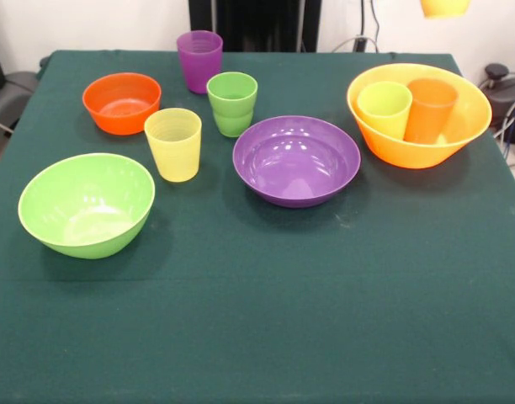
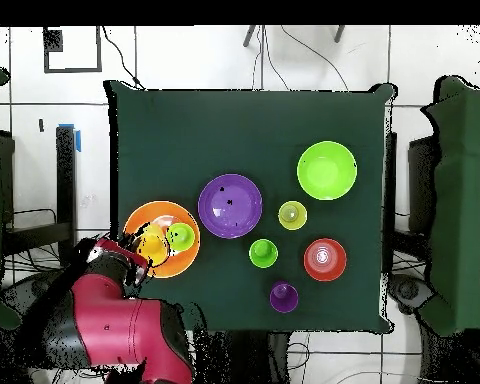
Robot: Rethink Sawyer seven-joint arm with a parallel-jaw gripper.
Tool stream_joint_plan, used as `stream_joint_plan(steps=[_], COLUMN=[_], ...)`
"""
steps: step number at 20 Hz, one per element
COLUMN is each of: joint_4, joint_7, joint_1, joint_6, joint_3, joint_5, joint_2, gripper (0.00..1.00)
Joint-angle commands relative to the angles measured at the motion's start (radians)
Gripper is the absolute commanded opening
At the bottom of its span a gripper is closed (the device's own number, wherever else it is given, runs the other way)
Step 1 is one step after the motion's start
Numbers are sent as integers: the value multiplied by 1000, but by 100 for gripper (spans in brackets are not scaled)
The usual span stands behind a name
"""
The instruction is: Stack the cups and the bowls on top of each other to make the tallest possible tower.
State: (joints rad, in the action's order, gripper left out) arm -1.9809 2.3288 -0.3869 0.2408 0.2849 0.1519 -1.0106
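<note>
The large yellow-orange bowl (image 1: 459,126) (image 2: 160,207) stands at the right of the front view. A lime green cup (image 1: 384,108) (image 2: 180,236) and an orange cup (image 1: 429,109) stand upright inside it. Above it a yellow-orange cup (image 1: 444,7) (image 2: 152,246) hangs in the air, cut off by the top edge. Seen from overhead, my gripper (image 2: 134,252) is over that bowl's rim, shut on this cup. Loose on the cloth are the purple bowl (image 1: 296,160) (image 2: 230,205), lime green bowl (image 1: 87,204) (image 2: 327,170), small orange bowl (image 1: 121,101) (image 2: 325,259), purple cup (image 1: 199,59) (image 2: 283,297), green cup (image 1: 232,101) (image 2: 263,253) and pale yellow cup (image 1: 173,143) (image 2: 292,215).
A dark green cloth (image 1: 266,320) covers the table, and its near half in the front view is bare. The red arm (image 2: 114,310) reaches in over the table corner by the large bowl. Chairs and cables lie beyond the table's edges.
</note>
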Motion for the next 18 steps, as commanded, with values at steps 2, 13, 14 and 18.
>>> stream_joint_plan(steps=[2,13,14,18], joint_4=[47,114,121,117], joint_7=[108,104,107,105], joint_1=[19,35,28,39], joint_6=[144,75,78,51], joint_3=[-53,-48,-39,-45], joint_5=[18,8,6,5], joint_2=[16,105,110,121], gripper=[0,0,0,0])
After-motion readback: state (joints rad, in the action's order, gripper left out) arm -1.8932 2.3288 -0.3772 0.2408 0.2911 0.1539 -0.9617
